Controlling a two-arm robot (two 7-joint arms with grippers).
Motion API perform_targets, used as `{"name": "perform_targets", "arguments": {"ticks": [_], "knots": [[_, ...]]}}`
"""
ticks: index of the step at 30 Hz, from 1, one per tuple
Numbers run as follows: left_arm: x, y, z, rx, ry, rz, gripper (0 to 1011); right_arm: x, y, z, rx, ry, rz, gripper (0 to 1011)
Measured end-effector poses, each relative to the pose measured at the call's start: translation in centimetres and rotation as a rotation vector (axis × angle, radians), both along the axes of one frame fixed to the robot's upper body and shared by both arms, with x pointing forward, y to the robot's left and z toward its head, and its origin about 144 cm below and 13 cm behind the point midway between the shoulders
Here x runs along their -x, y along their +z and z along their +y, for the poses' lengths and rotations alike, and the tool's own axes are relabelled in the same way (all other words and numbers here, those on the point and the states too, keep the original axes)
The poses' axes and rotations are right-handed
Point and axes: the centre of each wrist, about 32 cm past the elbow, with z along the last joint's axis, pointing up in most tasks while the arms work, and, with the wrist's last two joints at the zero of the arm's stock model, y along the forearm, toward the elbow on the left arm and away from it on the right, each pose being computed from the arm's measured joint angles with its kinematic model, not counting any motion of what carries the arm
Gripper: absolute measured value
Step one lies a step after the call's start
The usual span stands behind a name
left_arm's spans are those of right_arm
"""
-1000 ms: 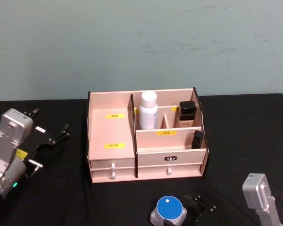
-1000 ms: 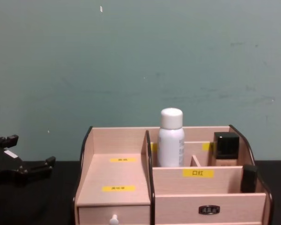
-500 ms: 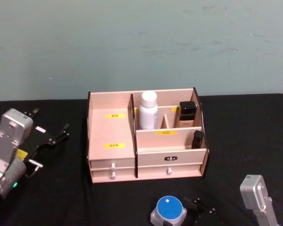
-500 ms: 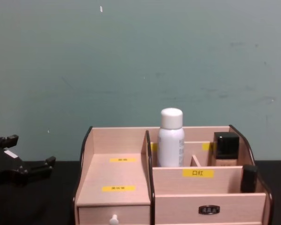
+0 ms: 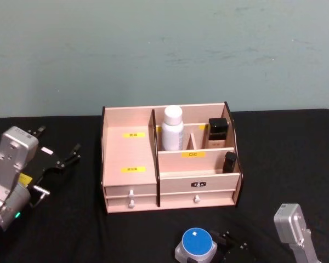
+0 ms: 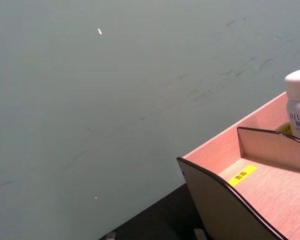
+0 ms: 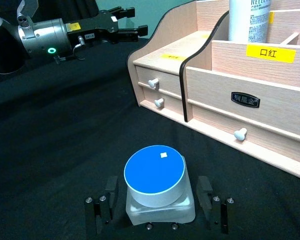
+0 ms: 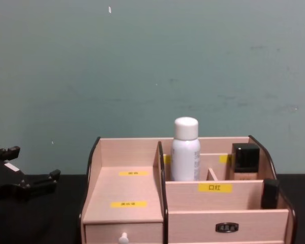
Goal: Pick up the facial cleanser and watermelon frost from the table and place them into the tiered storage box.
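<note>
Left jaws, on my left arm [image 5: 13, 159], hang spread and holding nothing over the desk's [image 5: 285, 159] left edge, fingers [image 5: 72, 150] pointing toward the middle and well apart from everything else. Right of them, across the middle of the desk, sits the tiered storage box [image 5: 129, 153], its drawers facing me. A white bottle [image 5: 172, 129] stands upright in the back compartment just right of the tall divider. Further right, a dark-capped square bottle [image 5: 217, 133] stands in the back right compartment, and a small black container [image 5: 230, 161] stands in the lower front compartment at the box's right end. Near the desk's front edge, in front of the box's right-hand drawers, a blue-lidded jar [image 5: 196, 244] sits upright. Right jaws, on my right arm [image 5: 290, 222], are spread around it, low by the desk, one finger [image 7: 104, 207] on each side; the pads do not touch the jar
</note>
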Motion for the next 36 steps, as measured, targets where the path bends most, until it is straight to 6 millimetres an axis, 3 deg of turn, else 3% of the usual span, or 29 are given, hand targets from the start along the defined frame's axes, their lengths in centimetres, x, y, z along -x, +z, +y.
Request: {"name": "perform_targets", "arguments": {"ticks": [16,36], "knots": [[0.0,0.0,0.0,0.0,0.0,0.0,1010,-1.2,0.2,0.8,0.014,0.014,-0.002,1002],[0.0,0.0,0.0,0.0,0.0,0.0,1010,-1.3,0.0,1.2,0.037,0.023,0.023,1003]]}}
